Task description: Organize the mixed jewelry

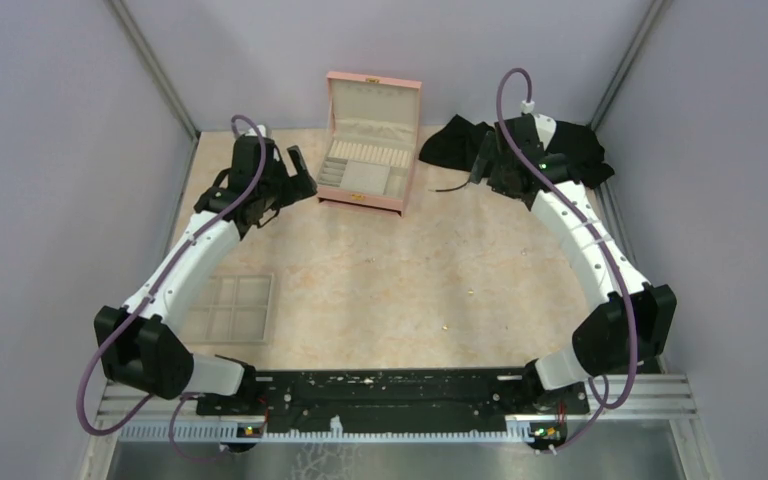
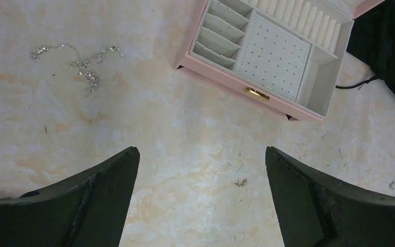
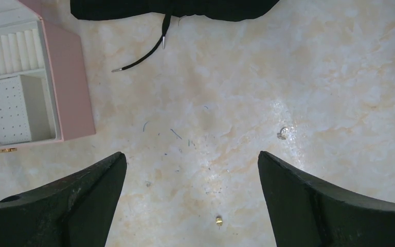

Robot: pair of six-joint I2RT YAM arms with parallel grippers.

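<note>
Up at the far side of the bench, both end effectors hang released, jaws spread wide and holding nothing. Ahead and to the left of the left end effector, a tangled silvery chain lies on the bare surface, well apart from its fingers and left of the open pink box. In the right wrist view, a gold stud shows between the spread fingers of the right end effector. A pale piece lies farther ahead, toward the right-hand finger. A black cloth lies beyond.
</note>
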